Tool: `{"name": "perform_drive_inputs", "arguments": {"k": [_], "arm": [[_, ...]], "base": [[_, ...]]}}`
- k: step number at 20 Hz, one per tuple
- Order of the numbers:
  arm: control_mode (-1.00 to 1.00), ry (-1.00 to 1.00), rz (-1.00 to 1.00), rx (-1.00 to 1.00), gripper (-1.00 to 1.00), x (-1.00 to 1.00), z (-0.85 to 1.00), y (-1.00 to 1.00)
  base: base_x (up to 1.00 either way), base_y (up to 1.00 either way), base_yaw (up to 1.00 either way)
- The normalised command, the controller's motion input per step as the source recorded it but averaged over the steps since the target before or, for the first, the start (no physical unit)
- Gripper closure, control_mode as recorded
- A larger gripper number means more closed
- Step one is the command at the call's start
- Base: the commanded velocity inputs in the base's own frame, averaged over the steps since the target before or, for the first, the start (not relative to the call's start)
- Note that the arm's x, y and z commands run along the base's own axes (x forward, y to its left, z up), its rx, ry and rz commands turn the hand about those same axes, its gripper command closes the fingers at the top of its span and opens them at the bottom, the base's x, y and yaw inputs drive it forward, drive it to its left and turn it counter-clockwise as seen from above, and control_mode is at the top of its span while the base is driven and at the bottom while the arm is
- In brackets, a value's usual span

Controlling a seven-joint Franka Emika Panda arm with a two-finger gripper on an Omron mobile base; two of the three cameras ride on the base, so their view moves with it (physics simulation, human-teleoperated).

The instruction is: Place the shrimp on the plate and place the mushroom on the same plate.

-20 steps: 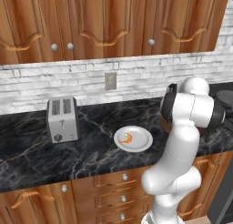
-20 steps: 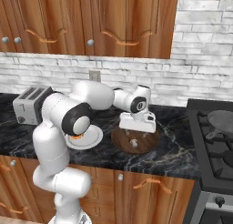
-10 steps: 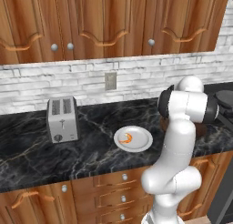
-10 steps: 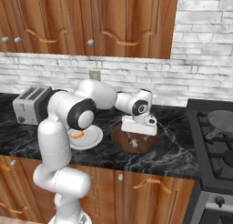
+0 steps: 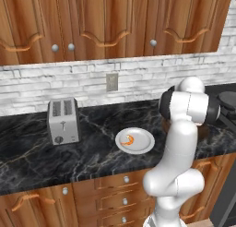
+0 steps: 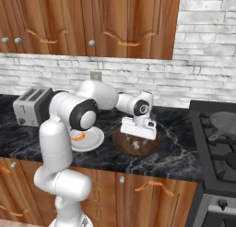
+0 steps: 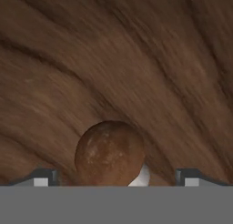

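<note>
Mushroom point(image 7: 110, 154) lying, cap toward top-left, stem bottom-right | pincer point(image 7: 113, 176) wide open, empty

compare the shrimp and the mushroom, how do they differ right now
The shrimp is bright orange and curled; the mushroom has a round brown cap on a pale stem. The shrimp lies on the white plate; the mushroom sits on the round wooden board, between the open jaws. Both are small.

Wall: white brick point(image 5: 138, 78) | cabinets point(image 5: 106, 18): wood, above and below | counter point(image 5: 92, 152): black marble | stove point(image 6: 216, 143): right end
</note>
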Motion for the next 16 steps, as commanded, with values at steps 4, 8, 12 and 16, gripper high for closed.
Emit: {"name": "perform_drive_inputs", "arguments": {"k": [4,8,12,16], "arm": [[-1.0,0.03,-0.05,0.0,-1.0,-0.04,-0.09,0.0],[-1.0,0.0,0.0,0.0,-1.0,0.0,-0.36,0.0],[-1.0,0.0,0.0,0.0,-1.0,0.0,-0.31,0.01],[-1.0,0.0,0.0,0.0,1.0,0.0,-0.06,0.02]], "base": [[0.0,0.0,0.0],[0.0,0.0,0.0],[0.0,0.0,0.0],[0.0,0.0,0.0]]}}
